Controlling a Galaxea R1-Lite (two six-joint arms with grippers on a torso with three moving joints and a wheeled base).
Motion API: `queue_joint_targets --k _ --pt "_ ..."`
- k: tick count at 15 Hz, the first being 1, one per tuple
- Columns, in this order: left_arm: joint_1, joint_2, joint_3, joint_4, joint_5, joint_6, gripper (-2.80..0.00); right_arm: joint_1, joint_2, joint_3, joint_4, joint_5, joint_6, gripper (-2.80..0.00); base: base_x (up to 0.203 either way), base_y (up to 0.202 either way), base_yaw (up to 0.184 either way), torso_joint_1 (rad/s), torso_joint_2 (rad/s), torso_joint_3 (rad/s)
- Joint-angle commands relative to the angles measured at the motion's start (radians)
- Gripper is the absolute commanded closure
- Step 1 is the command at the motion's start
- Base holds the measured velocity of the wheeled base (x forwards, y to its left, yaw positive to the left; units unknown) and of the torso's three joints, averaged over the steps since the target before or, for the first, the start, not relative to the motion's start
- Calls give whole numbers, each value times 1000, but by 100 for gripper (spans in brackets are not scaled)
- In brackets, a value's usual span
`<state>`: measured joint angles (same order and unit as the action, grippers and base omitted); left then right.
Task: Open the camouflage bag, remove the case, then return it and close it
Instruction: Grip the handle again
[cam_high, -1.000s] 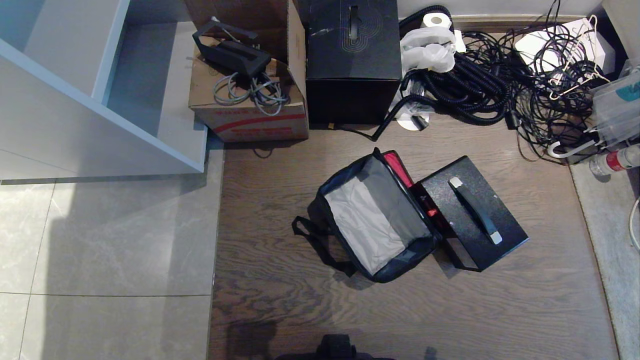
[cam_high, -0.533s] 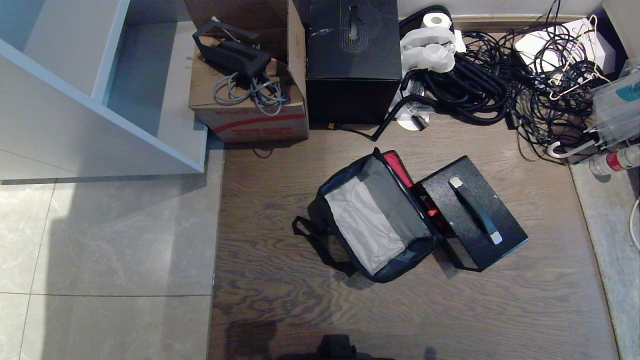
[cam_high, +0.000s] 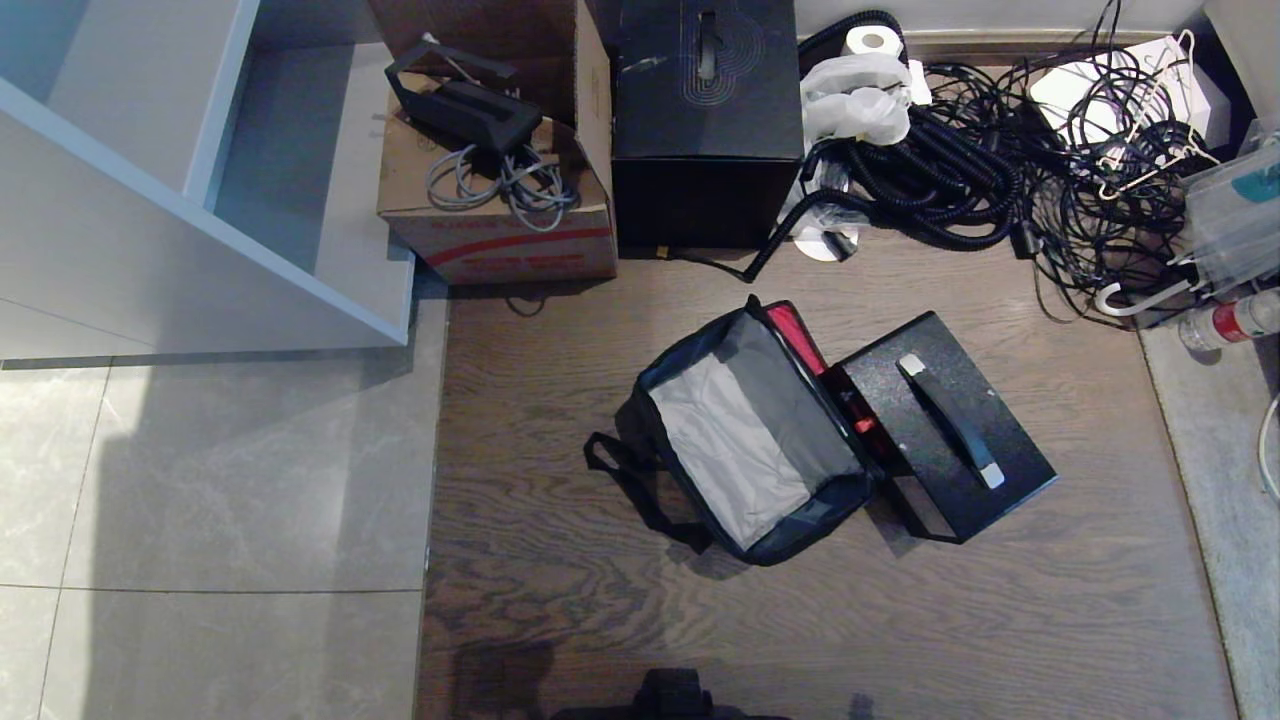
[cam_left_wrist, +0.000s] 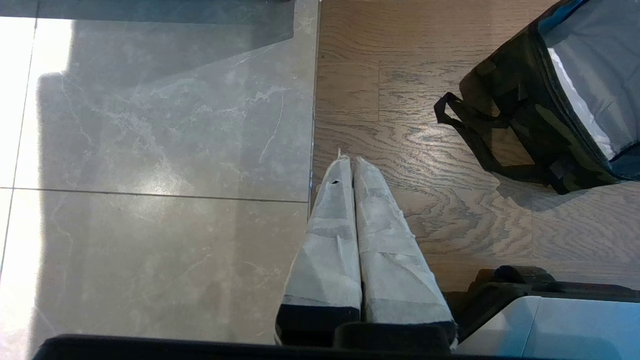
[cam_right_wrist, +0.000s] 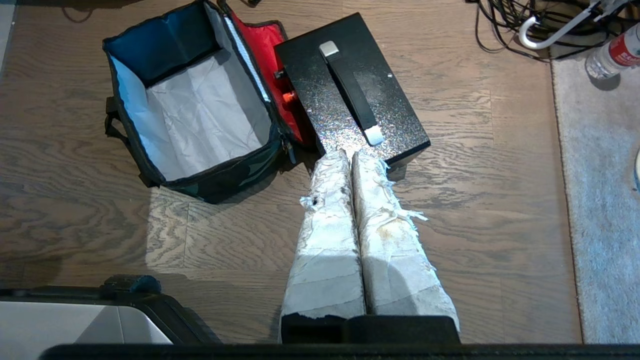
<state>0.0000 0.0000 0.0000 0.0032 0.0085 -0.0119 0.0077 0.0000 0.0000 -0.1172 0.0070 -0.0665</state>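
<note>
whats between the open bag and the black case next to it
The bag's flipped-open lid, red inside up, fills the gap, and the case rests partly on it. The right wrist view shows this best.

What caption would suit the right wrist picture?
Shut right claw above the floor, near the open, empty camouflage bag and the case beside it.

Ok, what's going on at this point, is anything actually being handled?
Nothing is being handled right now. The camouflage bag sits open on the wooden floor with its grey lining empty and the lid folded back. The case stands on the floor beside it, on the bag's lid side, handle up. The left gripper and right gripper both hang shut and empty above the floor, touching neither. So the case is out; returning it and closing the bag remain.
</note>
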Motion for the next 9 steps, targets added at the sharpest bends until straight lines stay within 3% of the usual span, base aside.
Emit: queue_joint_targets --k 1,9 --pt "0 0 0 0 1 0 0 0 2 40 -1 1 -1 0 0 0 0 0 0 0" --pt "0 0 0 0 1 0 0 0 2 40 -1 1 -1 0 0 0 0 0 0 0"
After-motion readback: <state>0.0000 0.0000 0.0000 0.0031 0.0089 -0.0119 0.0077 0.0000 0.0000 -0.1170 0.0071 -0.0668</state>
